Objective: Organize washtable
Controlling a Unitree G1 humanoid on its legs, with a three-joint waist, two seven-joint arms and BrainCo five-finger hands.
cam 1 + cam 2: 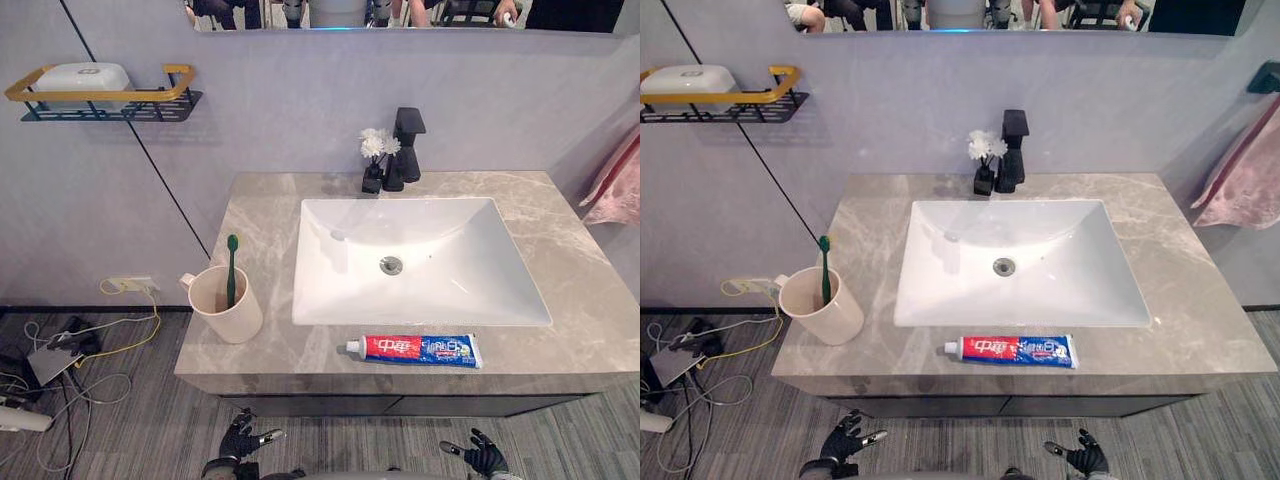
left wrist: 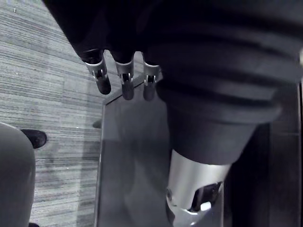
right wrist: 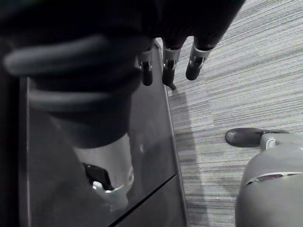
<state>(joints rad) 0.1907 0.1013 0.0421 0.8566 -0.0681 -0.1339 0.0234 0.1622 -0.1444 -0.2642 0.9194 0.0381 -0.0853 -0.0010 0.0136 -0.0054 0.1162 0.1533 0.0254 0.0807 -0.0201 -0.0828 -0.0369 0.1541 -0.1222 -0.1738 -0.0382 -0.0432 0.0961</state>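
Eye views: nearest us, below the near edge of the desk point(image 1: 585, 295), hang the left hand point(image 1: 238, 440) and the right hand point(image 1: 483, 457), both low and well apart from the work. The toothpaste tube point(image 1: 415, 349) lies flat along the desk's near edge, just in front of the sink point(image 1: 335, 285), with its cap to the left. The cup point(image 1: 222, 305) stands at the near left corner with the toothbrush point(image 1: 231, 268) upright inside it.

We judge the tube to be light, soft and smooth. It will dent under pressure and may slip, so we should grasp it across the body, close to the stiffer cap end.

Left wrist view: the fingers point(image 2: 125, 84) are straight and relaxed, holding nothing.

Right wrist view: the fingers point(image 3: 169, 71) are likewise extended and empty.
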